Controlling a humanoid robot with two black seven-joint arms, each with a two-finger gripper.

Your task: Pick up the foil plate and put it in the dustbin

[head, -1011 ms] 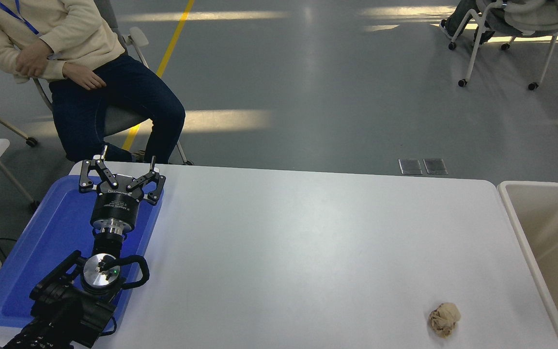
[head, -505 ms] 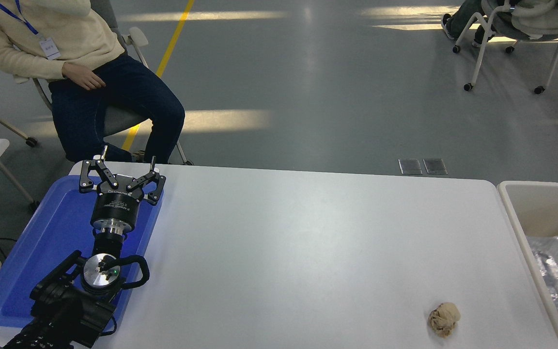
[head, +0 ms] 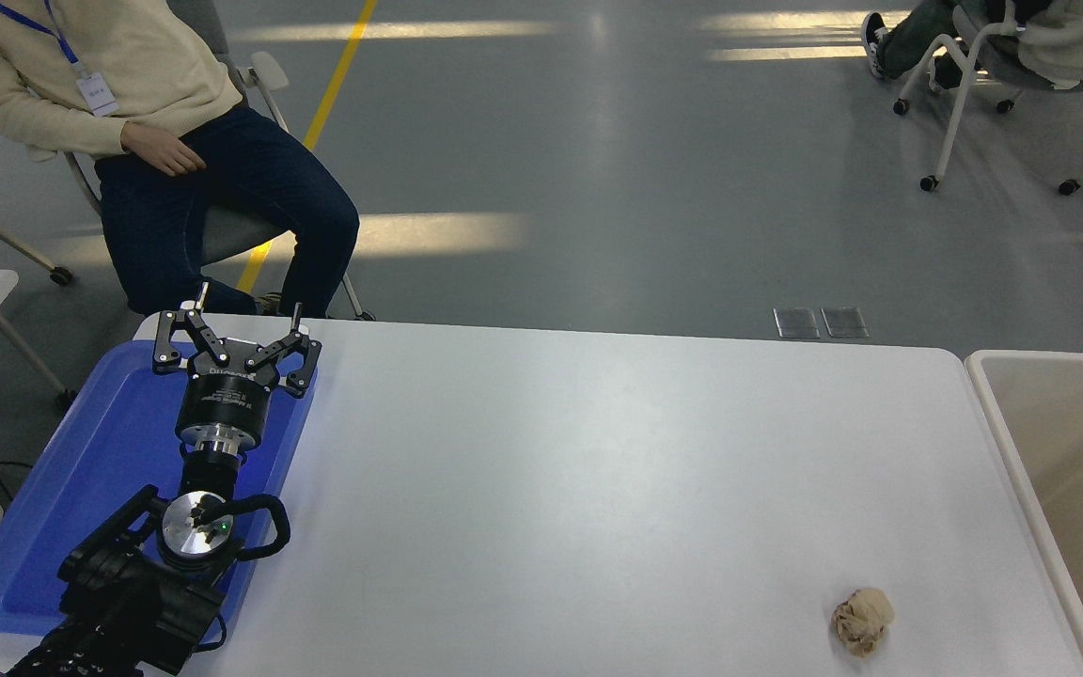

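Note:
The beige dustbin [head: 993, 395] stands at the table's right end, cut off by the picture's right edge. The part of its inside that shows is bare beige plastic. The foil plate is out of view. My left gripper [head: 231, 324] is open and empty, parked over the blue tray [head: 100, 451] at the lower left. My right arm and gripper are out of view; only two tiny dark specks show at the right edge over the bin.
A small crumpled beige paper ball [head: 862, 618] lies on the white table [head: 598, 470] near its front right. A person [head: 128, 113] sits on a chair beyond the table's far left corner. Another wheeled chair [head: 1021, 85] stands far off at the top right.
The foil plate, at the right edge above the bin, dropped lower into the bin and has now gone from view. The far right chair has rolled to the right. My left arm has not moved.

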